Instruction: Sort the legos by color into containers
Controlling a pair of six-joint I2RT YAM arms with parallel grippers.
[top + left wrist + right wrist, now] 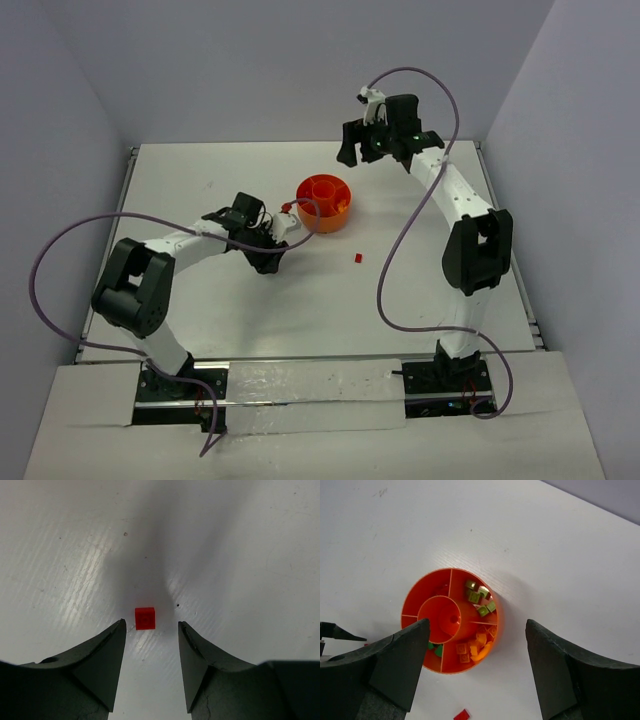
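Legos (pixel 475 597) | tiny red plastic brick (pixel 145 618) loose on white table (pixel 225 555), just ahead of left gripper (pixel 152 624), jaws half-parted, empty, seemingly aligned for pickup | others sorted in round orange divided bowl (pixel 427 578) | right gripper (pixel 477 625) wide, empty, above bowl.

One bowl (pixel 416 591) sits on one tabletop (pixel 200 300). Four dividing walls show in it, making four outer compartments around one cup (pixel 452 617).

Two red bricks lie loose: the first red brick (pixel 145 618) and the second red brick (pixel 357 258).

Inside the bowl are five yellowish bricks (pixel 474 597) and two green bricks (pixel 439 651), with part of that compartment hidden. There are at least four orange bricks (pixel 481 639), hard to count against the orange wall. What the fourth compartment holds cannot be told.

There are two arms, the left arm (pixel 180 245) and the right arm (pixel 455 195). Each carries one tool, the left tool (pixel 151 624) and the right tool (pixel 477 622), with two fingers apiece. Two purple cables (pixel 40 270) run to the arms.
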